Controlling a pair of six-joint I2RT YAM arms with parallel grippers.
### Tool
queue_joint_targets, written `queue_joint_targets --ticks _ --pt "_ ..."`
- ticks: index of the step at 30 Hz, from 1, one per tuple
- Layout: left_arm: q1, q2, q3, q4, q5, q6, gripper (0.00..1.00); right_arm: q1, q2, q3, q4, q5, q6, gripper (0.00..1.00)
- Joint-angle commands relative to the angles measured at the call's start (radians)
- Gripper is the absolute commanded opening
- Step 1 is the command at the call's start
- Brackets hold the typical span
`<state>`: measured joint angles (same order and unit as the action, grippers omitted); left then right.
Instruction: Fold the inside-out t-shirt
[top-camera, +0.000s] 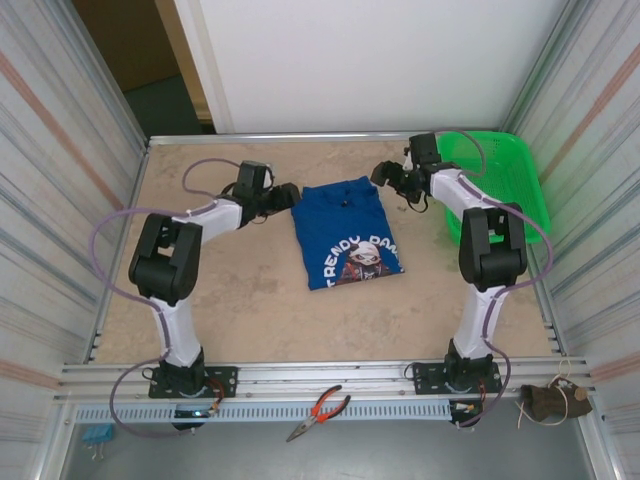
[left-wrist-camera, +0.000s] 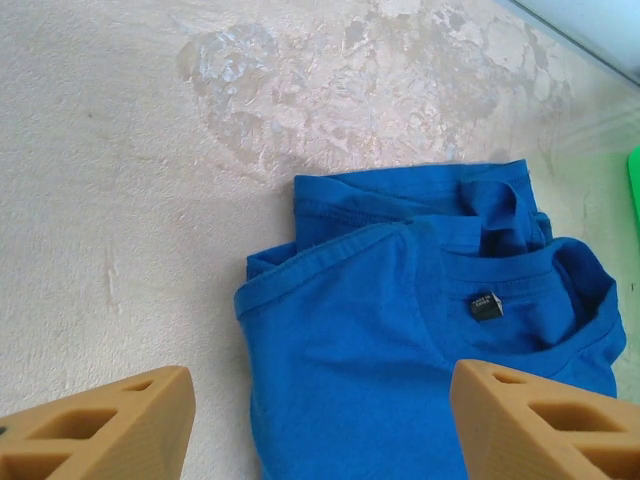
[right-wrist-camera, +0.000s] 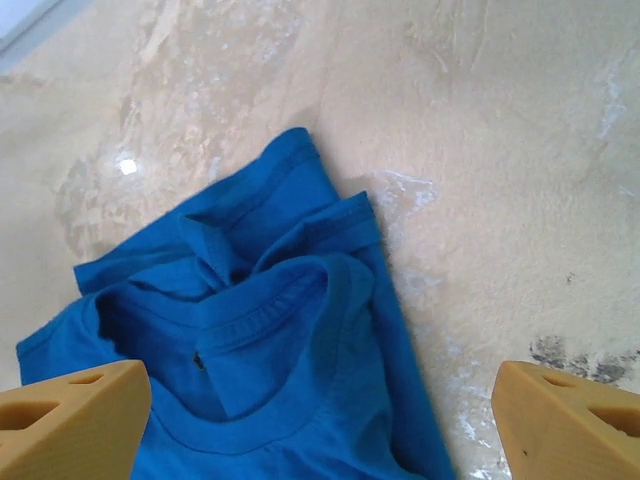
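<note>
Top external view is giving us the left gripper (top-camera: 287, 195) hovering left of centre, just beside the upper left corner of the inside-out t-shirt (top-camera: 345, 232). The shirt is lying mid-frame on the table (top-camera: 230, 290) as a compact blue rectangle, collar (left-wrist-camera: 560, 285) toward the top and a print (top-camera: 362, 258) facing up at its lower end. Through the left wrist camera we are seeing that claw's tan fingers (left-wrist-camera: 120, 420) standing wide apart at the lower corners of the frame, gripping nothing. The shirt is filling the lower right there, with loose hems bunching above the collar and a small dark label (left-wrist-camera: 487, 306) inside it. Moving right, the right gripper (top-camera: 388, 178) is hovering by the shirt's upper right corner, its fingers (right-wrist-camera: 70, 415) likewise spread wide and empty over the collar. Further right, the green basket (top-camera: 505, 165) is sitting in the upper right. We are judging the fold to be nearly done, with a last fold or a tidying of the collar end remaining. To do it well we are wanting both claws to be dropping onto matching corners together, pinching every layer rather than the top one, lifting low, and carrying the edge evenly down the frame so the stacked layers are not sliding apart or skewing.
</note>
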<state>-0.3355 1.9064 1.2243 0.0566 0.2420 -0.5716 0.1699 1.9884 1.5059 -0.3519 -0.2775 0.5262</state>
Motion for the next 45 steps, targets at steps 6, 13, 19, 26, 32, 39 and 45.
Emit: queue_joint_targets --ticks 6,13,19,26,32,39,45 --pt "-0.007 0.111 0.103 -0.061 0.035 0.072 0.7 0.036 0.157 0.171 -0.094 -0.041 -0.083 0.88" --pt "-0.03 0.183 0.178 -0.075 0.034 0.065 0.7 0.057 0.226 0.183 -0.084 -0.021 -0.071 0.89" --pt "-0.05 0.255 0.209 -0.072 0.044 0.053 0.71 0.088 0.283 0.21 -0.083 -0.046 -0.075 0.87" --pt "-0.057 0.282 0.21 -0.022 0.075 0.017 0.69 0.108 0.288 0.196 -0.007 -0.125 -0.051 0.7" --pt "-0.061 0.293 0.209 0.01 0.082 -0.014 0.43 0.1 0.308 0.198 0.027 -0.141 -0.002 0.49" --pt "-0.057 0.285 0.175 0.09 0.094 -0.076 0.0 0.065 0.285 0.143 0.116 -0.241 0.083 0.0" --pt "-0.037 0.113 0.086 0.17 0.116 -0.087 0.0 0.03 0.054 -0.027 0.21 -0.292 0.147 0.0"
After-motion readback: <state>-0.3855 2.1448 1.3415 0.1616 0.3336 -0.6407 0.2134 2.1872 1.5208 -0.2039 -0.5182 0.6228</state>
